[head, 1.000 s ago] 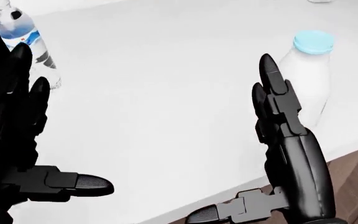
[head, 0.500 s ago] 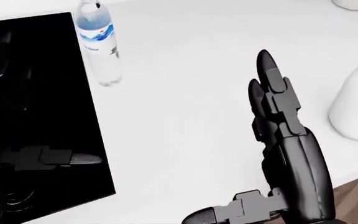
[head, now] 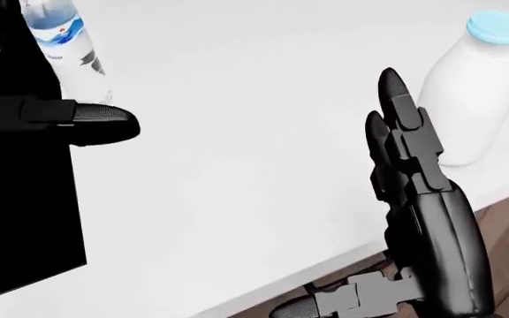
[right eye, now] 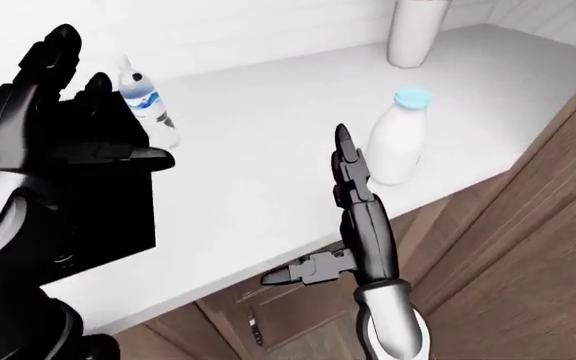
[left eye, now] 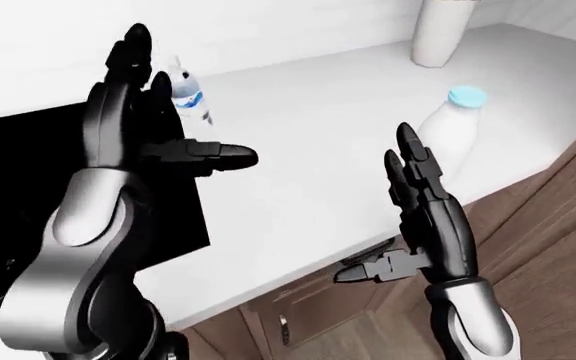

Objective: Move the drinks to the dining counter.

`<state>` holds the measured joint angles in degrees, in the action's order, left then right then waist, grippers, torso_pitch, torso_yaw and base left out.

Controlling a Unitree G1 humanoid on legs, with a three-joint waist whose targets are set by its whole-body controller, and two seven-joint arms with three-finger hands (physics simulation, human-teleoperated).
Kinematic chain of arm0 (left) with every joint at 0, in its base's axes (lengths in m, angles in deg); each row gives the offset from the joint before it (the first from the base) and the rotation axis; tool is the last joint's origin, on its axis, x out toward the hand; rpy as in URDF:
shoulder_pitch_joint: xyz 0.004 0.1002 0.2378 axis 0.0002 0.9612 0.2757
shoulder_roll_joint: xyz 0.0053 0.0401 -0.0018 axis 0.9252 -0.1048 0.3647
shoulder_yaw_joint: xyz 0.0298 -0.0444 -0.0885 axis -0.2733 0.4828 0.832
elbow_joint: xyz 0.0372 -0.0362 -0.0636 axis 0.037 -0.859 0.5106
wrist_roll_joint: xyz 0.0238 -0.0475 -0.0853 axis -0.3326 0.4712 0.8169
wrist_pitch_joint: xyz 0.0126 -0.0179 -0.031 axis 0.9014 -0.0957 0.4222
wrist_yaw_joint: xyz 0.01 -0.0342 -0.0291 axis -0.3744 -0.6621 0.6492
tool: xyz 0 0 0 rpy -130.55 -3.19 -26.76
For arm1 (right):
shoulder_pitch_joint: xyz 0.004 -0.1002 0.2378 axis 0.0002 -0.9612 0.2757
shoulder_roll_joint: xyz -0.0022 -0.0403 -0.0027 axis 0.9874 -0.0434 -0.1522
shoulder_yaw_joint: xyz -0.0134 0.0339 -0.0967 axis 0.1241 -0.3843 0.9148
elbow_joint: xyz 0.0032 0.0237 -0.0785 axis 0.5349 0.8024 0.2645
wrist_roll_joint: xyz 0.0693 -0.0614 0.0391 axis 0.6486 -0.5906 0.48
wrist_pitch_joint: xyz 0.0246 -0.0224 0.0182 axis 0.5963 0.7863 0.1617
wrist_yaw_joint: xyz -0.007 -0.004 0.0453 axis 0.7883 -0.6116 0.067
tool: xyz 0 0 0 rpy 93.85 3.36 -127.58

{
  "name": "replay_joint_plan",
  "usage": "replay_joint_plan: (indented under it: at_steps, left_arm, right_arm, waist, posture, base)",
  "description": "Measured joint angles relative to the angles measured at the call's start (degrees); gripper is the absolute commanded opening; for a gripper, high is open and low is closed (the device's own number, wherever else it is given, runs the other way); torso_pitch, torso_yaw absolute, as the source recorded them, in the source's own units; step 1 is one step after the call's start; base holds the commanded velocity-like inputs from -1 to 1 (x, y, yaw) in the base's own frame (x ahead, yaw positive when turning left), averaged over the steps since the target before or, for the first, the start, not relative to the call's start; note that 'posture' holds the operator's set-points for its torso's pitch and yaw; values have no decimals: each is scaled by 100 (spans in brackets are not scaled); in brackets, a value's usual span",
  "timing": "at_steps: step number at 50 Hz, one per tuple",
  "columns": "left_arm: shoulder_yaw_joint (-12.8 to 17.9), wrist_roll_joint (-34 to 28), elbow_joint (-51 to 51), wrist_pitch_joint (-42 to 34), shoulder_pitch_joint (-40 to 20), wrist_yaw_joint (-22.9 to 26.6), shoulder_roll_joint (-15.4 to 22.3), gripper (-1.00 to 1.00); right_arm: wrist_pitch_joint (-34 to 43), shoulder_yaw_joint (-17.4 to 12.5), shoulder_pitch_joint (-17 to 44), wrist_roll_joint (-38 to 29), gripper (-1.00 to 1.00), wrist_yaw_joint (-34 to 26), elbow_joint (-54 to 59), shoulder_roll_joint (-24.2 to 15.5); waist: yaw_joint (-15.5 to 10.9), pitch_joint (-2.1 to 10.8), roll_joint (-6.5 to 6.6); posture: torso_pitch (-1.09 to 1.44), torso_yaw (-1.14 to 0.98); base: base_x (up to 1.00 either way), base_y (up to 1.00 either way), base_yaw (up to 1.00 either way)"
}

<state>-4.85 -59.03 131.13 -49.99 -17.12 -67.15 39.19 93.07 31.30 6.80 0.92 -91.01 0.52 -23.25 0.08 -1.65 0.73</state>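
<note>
A clear water bottle (right eye: 148, 112) with a blue label stands upright on the white counter (right eye: 268, 127), beside the right edge of the black stove (head: 16, 218). A white milk bottle (right eye: 400, 139) with a light-blue cap stands near the counter's right edge. My left hand (right eye: 108, 105) is raised and open just left of the water bottle, thumb pointing right below it, fingers not closed round it. My right hand (left eye: 376, 204) is open and upright over the counter's near edge, left of the milk bottle and apart from it.
A tall white cylinder (left eye: 438, 34) stands at the top of the counter by the wall. Brown wooden cabinet fronts (right eye: 528, 225) run below the counter edge and to the right.
The view swung left and then back right, so the milk bottle shows whole again. My left hand has risen beside the water bottle. The right hand stays open.
</note>
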Motion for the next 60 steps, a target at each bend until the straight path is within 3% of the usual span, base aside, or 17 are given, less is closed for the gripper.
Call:
replay_joint_plan:
  at_steps: [7,11,15,29,40,51,60]
  left_arm:
    - [240,389,-1220,418,-202,-482,308,100]
    - [156,551,-2238,786,-651,-739,752,100]
    - [-4,520,-2873,1296,-947,-873,889,100]
    - [-489,-180,-5272,2622,-1676,-712,533,100]
    - [-541,-546,-6988,3662,-1983,-710,391,100]
    - [-620,-736,-7771,4219,-2162,-736,323,100]
    - [-573,-908,-9254,5121,-2426,-902,321,100]
  right_arm:
    - [36,82,74,-50,100,-22,-19,17]
    - [20,79,65,-48,100,-34,77,15]
    - [-7,37,56,-56,100,-18,107,16]
    - [-181,70,10,-13,100,-10,258,34]
    - [-339,53,-28,29,100,-5,401,31]
    - [-275,53,-20,25,100,4,337,31]
    - [-320,12,-41,42,100,5,378,22]
  waist:
    - [-12,-66,-65]
    - [-7,-100,-92]
    - [-5,-57,-39]
    - [-17,3,-102]
    - [-7,77,-111]
    - [7,106,-83]
    - [51,114,-52]
  posture:
    - [0,0]
    - [0,0]
    - [0,0]
    - [0,0]
    - [0,0]
    - [0,0]
    - [0,0]
  base:
    - [0,0,0]
    - [0,0,0]
    - [0,0,0]
    - [0,0,0]
    - [0,0,0]
    - [0,0,0]
    - [0,0,0]
